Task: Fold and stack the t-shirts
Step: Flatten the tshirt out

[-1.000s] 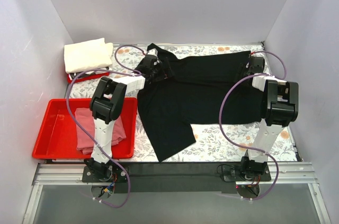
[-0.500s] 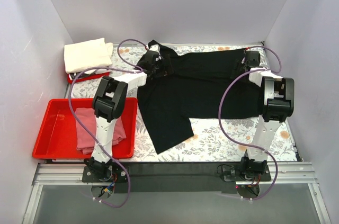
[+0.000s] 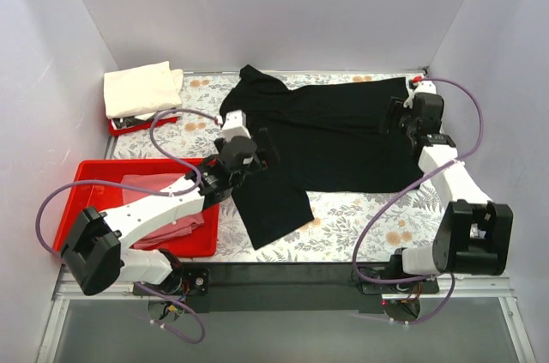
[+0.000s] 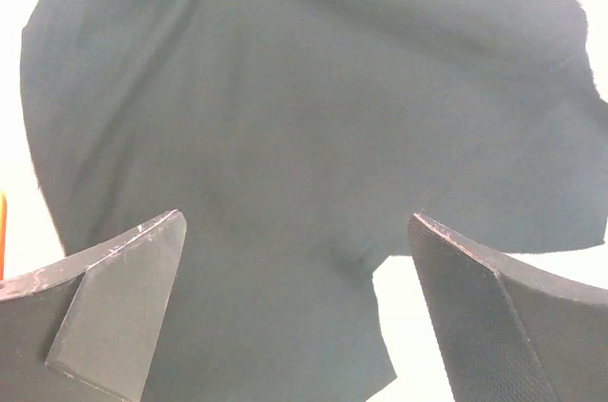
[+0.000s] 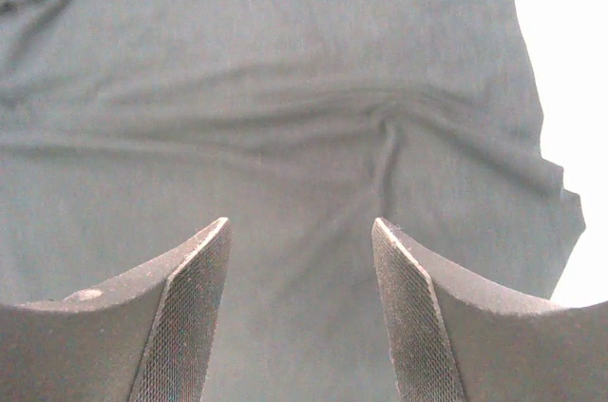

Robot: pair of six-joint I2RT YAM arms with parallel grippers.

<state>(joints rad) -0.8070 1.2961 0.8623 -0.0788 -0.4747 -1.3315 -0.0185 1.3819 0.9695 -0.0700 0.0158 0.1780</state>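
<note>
**Open-fingered above the black t-shirt (image 3: 334,136)**

The black t-shirt lies spread, slightly rumpled, across the flower-patterned table (image 3: 369,221). My left gripper (image 3: 257,150) hovers over its left side, fingers (image 4: 114,307) spread wide, holding nothing. My right gripper (image 3: 401,116) hangs over its right side, fingers (image 5: 190,316) apart, also empty. The pink t-shirt (image 3: 146,184) sits in the red tray (image 3: 86,187) at left. The cream t-shirt (image 3: 141,88) lies folded in the far left corner.

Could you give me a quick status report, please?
Left gripper open, right gripper open, both empty. Black t-shirt spread out, not yet folded. Nothing on it.
</note>
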